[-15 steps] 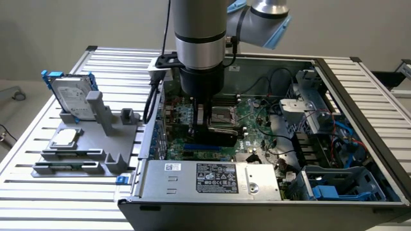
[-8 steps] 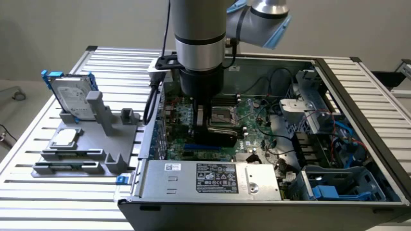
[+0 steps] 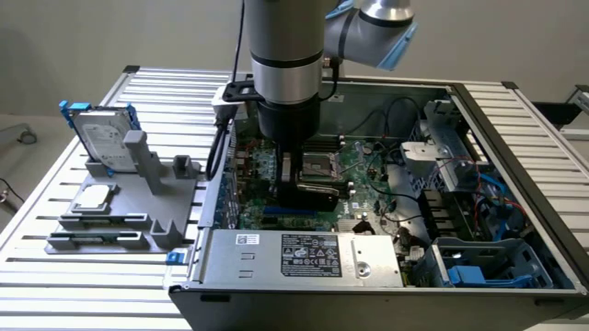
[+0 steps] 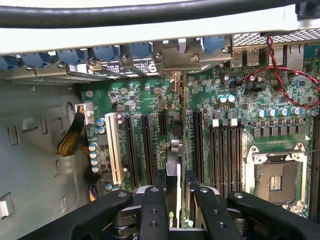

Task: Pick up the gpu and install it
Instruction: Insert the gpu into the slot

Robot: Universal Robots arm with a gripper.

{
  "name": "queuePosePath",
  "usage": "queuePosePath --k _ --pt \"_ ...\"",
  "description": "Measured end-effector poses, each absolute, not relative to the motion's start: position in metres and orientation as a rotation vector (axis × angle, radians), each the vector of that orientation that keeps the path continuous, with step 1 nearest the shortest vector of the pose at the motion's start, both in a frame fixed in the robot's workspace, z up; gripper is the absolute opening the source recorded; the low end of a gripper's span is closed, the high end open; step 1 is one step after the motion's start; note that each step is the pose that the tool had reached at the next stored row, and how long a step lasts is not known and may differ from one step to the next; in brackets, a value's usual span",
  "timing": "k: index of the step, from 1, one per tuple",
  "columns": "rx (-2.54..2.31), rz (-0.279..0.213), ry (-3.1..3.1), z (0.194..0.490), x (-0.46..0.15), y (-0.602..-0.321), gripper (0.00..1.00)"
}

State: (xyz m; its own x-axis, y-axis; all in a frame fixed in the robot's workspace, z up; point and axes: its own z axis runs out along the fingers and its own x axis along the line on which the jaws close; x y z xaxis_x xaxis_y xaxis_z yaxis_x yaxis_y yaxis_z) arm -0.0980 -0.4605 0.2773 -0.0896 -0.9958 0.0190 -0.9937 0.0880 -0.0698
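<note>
Exterior view: bright, even, diffuse light, no hard shadows. Pale counter slats wash out toward its far edge. Soft vertical sheen on the silver arm. Inside the computer case it's dimmer, and the arm shades the motherboard beneath it. Wrist view: case rim nearly blown out white, black cable close and soft. Motherboard well lit, capacitor tops glint. Black hand is dark with low detail. The gpu edge clamped between its fingers reads pale grey.
</note>
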Motion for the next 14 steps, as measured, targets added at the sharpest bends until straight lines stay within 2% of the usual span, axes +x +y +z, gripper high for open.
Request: queuePosePath --k 14 --pt "-2.14 -0.099 2.25 0.2731 -0.0984 -0.4605 0.26"
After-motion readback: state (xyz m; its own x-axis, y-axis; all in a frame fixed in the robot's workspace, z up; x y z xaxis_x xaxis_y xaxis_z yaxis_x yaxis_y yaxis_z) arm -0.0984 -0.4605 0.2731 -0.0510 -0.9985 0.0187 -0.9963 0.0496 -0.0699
